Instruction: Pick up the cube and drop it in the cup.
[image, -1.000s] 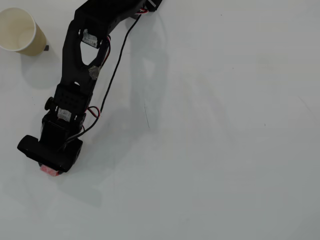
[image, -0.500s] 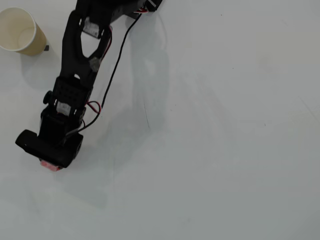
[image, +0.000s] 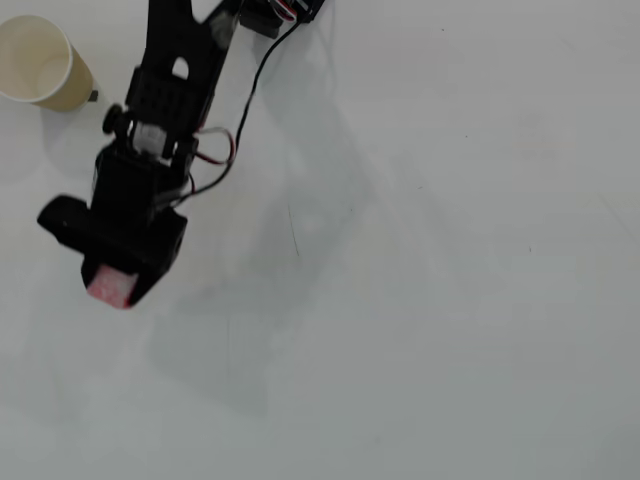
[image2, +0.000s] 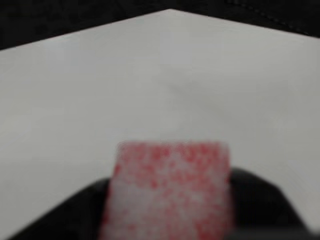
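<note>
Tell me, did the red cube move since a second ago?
Yes. In the overhead view the cube, held in the gripper, has shifted up the picture, toward the cup.

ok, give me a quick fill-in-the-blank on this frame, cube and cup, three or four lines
1. The end effector is shut on the ____.
2. In the overhead view the cup stands near the top ____ corner.
3. The cup's opening shows ____ inside it.
4. The cube is red with a ____ speckled face.

Missing words: cube; left; nothing; whitish

cube (image2: 167, 192) red, whitish speckles | cup (image: 40, 62) tan, white inside | claw (image: 112, 287) black
</note>
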